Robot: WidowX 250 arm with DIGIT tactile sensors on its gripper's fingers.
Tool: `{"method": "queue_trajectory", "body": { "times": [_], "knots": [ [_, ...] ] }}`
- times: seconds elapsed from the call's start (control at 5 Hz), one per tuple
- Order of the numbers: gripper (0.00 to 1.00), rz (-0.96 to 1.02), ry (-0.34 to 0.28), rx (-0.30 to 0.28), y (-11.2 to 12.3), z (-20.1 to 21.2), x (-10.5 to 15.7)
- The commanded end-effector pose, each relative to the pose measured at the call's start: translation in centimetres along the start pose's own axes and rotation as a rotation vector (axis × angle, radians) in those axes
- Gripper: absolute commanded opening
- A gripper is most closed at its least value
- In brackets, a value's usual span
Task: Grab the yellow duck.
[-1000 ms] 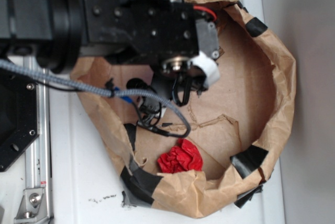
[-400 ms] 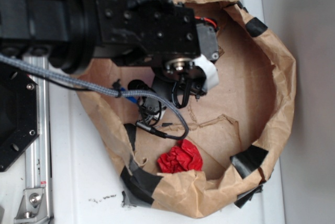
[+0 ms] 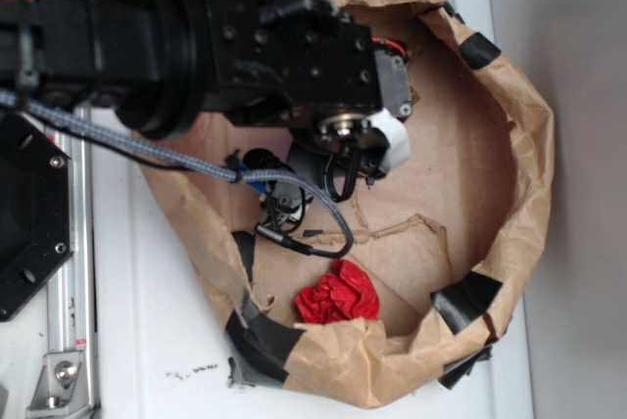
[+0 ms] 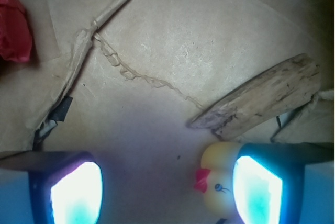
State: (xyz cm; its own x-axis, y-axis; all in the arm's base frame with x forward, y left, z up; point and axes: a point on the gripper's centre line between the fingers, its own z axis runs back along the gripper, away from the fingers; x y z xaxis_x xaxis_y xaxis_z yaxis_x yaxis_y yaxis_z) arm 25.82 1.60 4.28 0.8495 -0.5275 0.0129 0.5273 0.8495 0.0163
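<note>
The gripper [image 4: 166, 190] hung with its two fingers spread wide apart, nothing clamped between them; in the wrist view the pads glowed pale blue-white at the lower left [image 4: 76, 192] and lower right. The yellow duck [image 4: 217, 182] sat low on the paper floor just inside the right-hand pad, which covered part of its body, so whether pad and toy touched could not be told. Its orange-red beak pointed toward the open gap between the fingers, and a small dark eye showed beside it. Just beyond the duck lay the brown sliver of wood [image 4: 261, 98], flat on the paper and slanting up to the right, its pointed end near the duck's head. A torn, ragged seam ran across the brown paper [image 4: 183, 35] farther out, and the red wad [image 4: 13, 25] showed at the upper left edge, well apart from the fingers. In the exterior view the black arm [image 3: 196, 37] reached over the crumpled brown paper enclosure [image 3: 529, 125], patched with black tape, hiding the duck beneath it; the red wad [image 3: 338, 294] rested near the lower wall.
</note>
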Motion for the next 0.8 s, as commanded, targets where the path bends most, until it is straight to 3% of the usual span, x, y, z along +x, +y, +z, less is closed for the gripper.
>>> {"method": "queue_trajectory", "body": {
  "times": [0.0, 0.2, 0.6],
  "knots": [
    [1.00, 0.039, 0.049, 0.007, 1.8, -1.1, -0.8],
    [1.00, 0.061, 0.070, 0.021, 2.3, -1.2, -1.5],
    [1.00, 0.071, 0.055, 0.061, 2.3, -0.2, -2.0]
  ]
}}
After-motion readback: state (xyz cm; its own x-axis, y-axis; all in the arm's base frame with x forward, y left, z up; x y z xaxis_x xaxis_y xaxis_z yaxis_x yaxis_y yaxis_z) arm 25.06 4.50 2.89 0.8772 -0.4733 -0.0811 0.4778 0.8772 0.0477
